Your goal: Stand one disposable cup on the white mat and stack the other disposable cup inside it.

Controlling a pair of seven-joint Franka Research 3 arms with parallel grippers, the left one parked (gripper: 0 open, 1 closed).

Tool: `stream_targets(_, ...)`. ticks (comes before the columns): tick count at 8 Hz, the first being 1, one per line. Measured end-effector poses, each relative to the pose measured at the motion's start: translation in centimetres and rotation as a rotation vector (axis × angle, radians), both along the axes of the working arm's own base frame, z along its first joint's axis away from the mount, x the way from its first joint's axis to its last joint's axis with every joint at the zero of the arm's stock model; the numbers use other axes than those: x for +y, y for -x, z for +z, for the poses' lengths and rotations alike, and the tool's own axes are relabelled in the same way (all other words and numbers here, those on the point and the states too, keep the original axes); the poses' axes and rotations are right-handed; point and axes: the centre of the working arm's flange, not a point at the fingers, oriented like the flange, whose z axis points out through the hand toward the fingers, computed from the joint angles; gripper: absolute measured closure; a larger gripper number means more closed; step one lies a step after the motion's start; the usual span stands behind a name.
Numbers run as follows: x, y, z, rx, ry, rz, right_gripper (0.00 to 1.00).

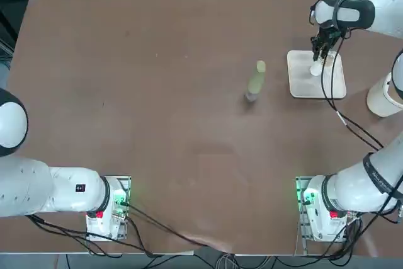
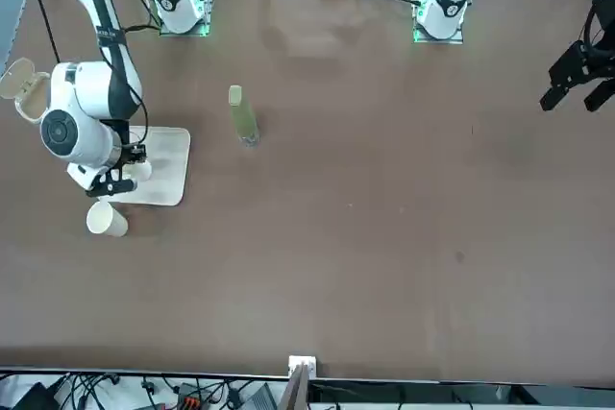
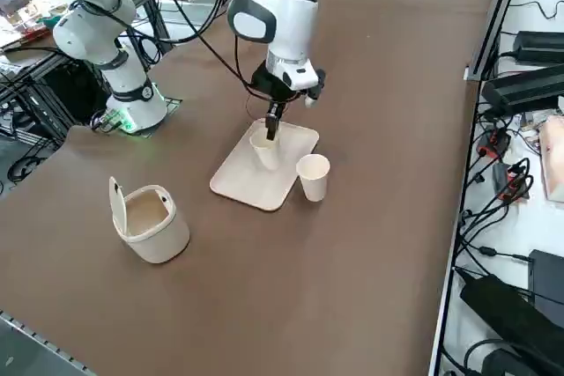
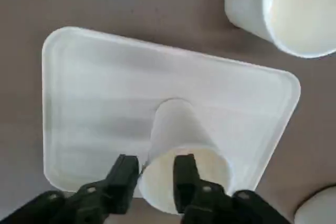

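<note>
1 mat (image 3: 242,178) on brown tbl (image 3: 379,217).

In the right side view, one paper cup (image 3: 267,149) stands on the mat (image 3: 251,184) at centre, the other paper cup (image 3: 314,179) just right of it on the bench (image 3: 379,244).

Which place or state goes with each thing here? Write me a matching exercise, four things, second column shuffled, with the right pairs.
A. Right claw
B. White mat
C. Cream container
D. Outer cup

1. Lid raised
2. On the table, beside the mat
3. At the rim of the inner cup
4. Beneath the inner cup

Right pairs: A-3, B-4, C-1, D-2
</note>
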Motion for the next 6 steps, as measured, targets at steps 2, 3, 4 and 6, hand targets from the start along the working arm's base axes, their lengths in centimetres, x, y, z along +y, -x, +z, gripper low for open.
stream_targets(2, 0.0, -1.9, 4.2, -0.061, 0.003, 0.001, 0.18)
stream_targets(3, -0.1, -3.3, 7.3, -0.098, 0.005, 0.000, 0.01)
stream_targets(4, -0.1, -4.8, 9.8, -0.135, 0.008, -0.002, 0.00)
stream_targets(6, -0.5, -7.3, 10.3, -0.166, 0.013, -0.008, 0.00)
